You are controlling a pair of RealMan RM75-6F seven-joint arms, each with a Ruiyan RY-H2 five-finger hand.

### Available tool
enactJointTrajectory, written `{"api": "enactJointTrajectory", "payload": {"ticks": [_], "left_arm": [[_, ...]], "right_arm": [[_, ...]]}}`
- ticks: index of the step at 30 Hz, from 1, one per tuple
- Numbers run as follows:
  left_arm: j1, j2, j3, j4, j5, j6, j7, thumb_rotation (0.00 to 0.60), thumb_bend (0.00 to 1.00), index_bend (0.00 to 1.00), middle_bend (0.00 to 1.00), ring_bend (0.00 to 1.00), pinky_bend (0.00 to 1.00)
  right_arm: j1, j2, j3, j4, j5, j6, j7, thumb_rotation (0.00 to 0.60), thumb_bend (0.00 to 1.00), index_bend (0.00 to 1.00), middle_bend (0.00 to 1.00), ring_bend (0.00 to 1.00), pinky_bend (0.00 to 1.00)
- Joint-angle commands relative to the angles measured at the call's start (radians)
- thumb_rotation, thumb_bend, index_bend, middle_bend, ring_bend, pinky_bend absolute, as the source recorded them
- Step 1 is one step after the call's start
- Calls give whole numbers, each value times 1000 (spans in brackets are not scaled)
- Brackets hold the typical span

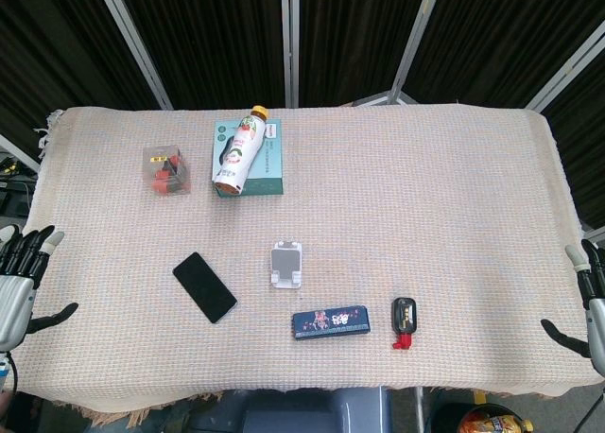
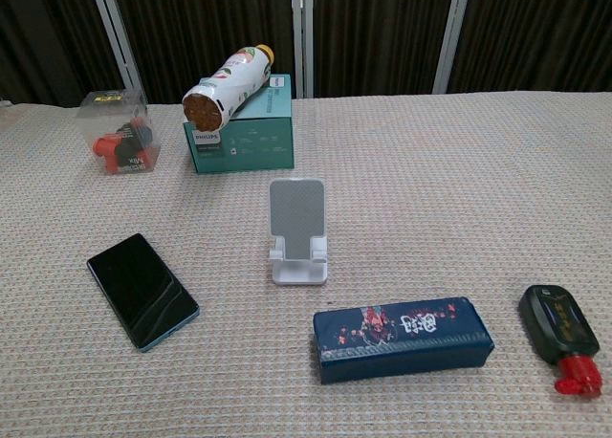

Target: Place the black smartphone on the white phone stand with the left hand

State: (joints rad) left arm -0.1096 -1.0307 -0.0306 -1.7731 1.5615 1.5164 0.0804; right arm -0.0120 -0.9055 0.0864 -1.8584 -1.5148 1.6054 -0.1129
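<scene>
The black smartphone [image 1: 204, 286] [image 2: 142, 288] lies flat and screen-up on the woven cloth, left of centre. The white phone stand [image 1: 286, 264] [image 2: 297, 229] stands upright and empty just to its right. My left hand [image 1: 21, 272] hovers at the table's left edge, fingers spread, holding nothing, well to the left of the phone. My right hand [image 1: 588, 301] shows at the right edge, fingers apart and empty. The chest view shows neither hand.
A bottle [image 1: 239, 151] lies on a teal box [image 1: 269, 164] at the back. A clear box with red parts [image 1: 166, 170] sits back left. A dark blue case [image 1: 329, 322] and a black-and-red object [image 1: 405, 320] lie near the front edge.
</scene>
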Motion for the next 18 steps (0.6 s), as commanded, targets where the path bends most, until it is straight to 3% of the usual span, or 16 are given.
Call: {"api": "enactJointTrajectory", "payload": {"ticks": [1,8,18], "left_arm": [[-1,-3,0,2,0,-3,7,600,0,0,0,0,0],[-25,-15,-2,15,-15,-53,17,600,0,0,0,0,0],[-301,-173,-56,175,-42,-433,125,600,0,0,0,0,0]], "right_arm": [[0,4,-1,-3,3,-5,2,600,0,0,0,0,0],[4,8,-1,-10,2,-12,10,600,0,0,0,0,0],[27,-7,14,1,67,-61,-22,600,0,0,0,0,0]]}}
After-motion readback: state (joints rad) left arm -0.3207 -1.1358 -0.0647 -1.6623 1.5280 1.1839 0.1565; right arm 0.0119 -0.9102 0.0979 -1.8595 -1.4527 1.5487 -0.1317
